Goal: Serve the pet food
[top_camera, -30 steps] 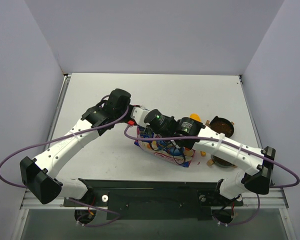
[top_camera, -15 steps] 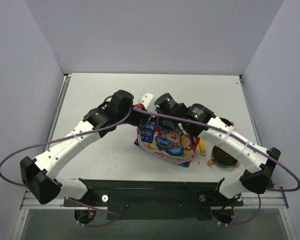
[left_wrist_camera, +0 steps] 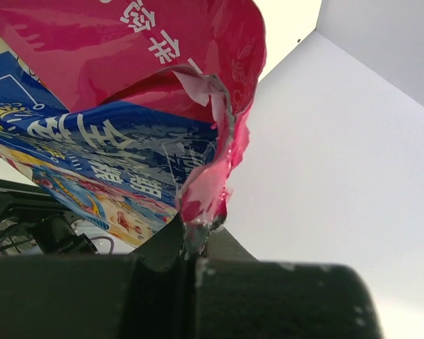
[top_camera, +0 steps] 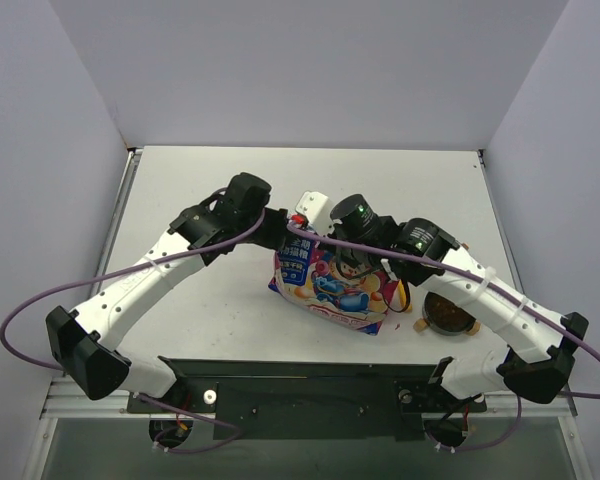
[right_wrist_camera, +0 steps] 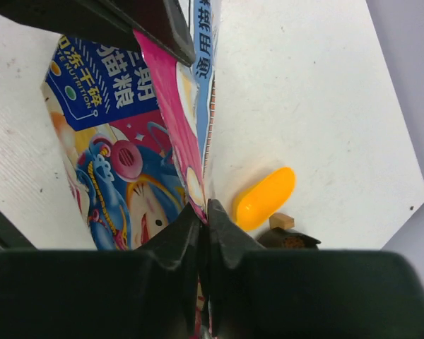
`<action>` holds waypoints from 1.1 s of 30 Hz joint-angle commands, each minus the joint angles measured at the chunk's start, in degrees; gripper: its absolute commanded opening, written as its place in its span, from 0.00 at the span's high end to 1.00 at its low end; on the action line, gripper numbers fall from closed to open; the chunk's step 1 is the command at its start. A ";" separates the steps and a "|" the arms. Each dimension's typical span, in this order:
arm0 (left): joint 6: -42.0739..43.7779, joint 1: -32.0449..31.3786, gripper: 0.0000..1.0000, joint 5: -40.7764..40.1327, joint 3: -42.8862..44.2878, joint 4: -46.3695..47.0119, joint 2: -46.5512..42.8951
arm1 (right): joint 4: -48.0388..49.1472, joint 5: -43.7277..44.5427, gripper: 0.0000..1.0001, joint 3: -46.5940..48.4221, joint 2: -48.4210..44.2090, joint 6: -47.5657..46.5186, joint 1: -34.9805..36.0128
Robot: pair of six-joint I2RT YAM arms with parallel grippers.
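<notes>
1. Bag (top_camera: 330,285), pink-and-blue, on the worktop (top_camera: 200,190): my left gripper (left_wrist_camera: 195,239) and right gripper (right_wrist_camera: 203,213) are both pinching its torn top edge. Uneven pulling is risking a rip or a slipped hold.
2. Black bowl (top_camera: 450,331), just right of the bag: my right arm is covering part of it. Tipping the bag wide of it is risking spillage.
3. Yellow object (right_wrist_camera: 265,196), between bag and bowl: possibly a scoop, but I cannot tell.
4. Pet food (top_camera: 446,312): a brown patch is showing in the bowl. Any inside the bag is hidden.
</notes>
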 commanded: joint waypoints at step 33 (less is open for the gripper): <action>-1.29 -2.34 0.99 -1.96 -0.95 8.89 -1.27 | 1.76 3.76 1.00 -10.43 -13.75 4.17 -4.19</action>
